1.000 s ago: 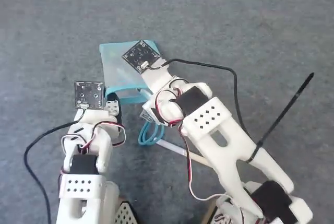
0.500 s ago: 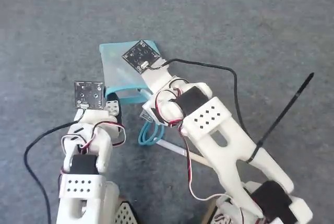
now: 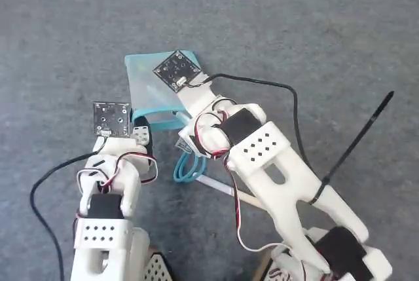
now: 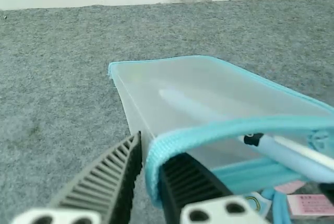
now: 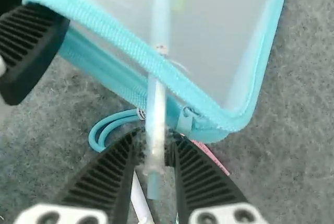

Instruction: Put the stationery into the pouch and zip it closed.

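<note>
A translucent pouch point(image 3: 152, 88) with light blue zipper trim lay on a grey, carpet-like table point(image 3: 327, 45), just ahead of two white robot arms. The pouch's mouth was unzipped and faced the arms. The left gripper point(image 4: 155, 153) was clamped on the upper zipper edge near one corner of the mouth, with the blue tape pinched between its ribbed black fingers point(image 4: 112, 174), lifting that edge off the lower one so the mouth gaped. The right gripper point(image 5: 155, 140) was closed around a pale blue pen point(image 5: 156, 98), gripping it near its back end. The pen pointed into the mouth, its front part already inside and visible through the clear wall, its rear part outside between the fingers. In the right wrist view the left gripper's black finger point(image 5: 26, 36) showed at the pouch's far corner. A blue loop point(image 3: 186, 169) lay on the table just beside the mouth, under the right arm, and a thin white stick point(image 3: 215, 183) lay next to the loop, nearer the arms' bases.
</note>
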Available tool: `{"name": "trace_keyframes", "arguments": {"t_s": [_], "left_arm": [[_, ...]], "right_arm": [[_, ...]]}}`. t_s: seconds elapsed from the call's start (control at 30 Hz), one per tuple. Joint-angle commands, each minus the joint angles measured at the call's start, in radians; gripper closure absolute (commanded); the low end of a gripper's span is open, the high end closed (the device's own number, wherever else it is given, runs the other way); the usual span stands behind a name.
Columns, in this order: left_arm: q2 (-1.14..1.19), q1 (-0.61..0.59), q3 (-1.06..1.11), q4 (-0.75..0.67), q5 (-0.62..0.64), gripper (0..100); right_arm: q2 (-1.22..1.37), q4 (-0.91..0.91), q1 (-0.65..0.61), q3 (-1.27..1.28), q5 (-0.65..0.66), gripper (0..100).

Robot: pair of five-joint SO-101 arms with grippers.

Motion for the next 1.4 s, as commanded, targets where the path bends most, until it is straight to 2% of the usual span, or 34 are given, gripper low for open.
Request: {"name": "trace_keyframes", "arguments": {"t_s": [0.0,1.1,1.3,1.37], "left_arm": [[0.012,0.005,-0.019,-0.028,-0.011,99],[0.012,0.003,-0.021,-0.028,-0.011,99],[0.012,0.003,-0.021,-0.028,-0.011,99],[0.012,0.003,-0.021,-0.028,-0.011,99]], "right_arm": [[-0.01,0.002,-0.001,-0.006,-0.008,98.8],[-0.022,0.001,-0.004,0.0,-0.006,98.5],[-0.054,-0.007,-0.008,-0.006,-0.011,81.3],[-0.11,-0.008,-0.004,-0.006,-0.012,80.8]]}}
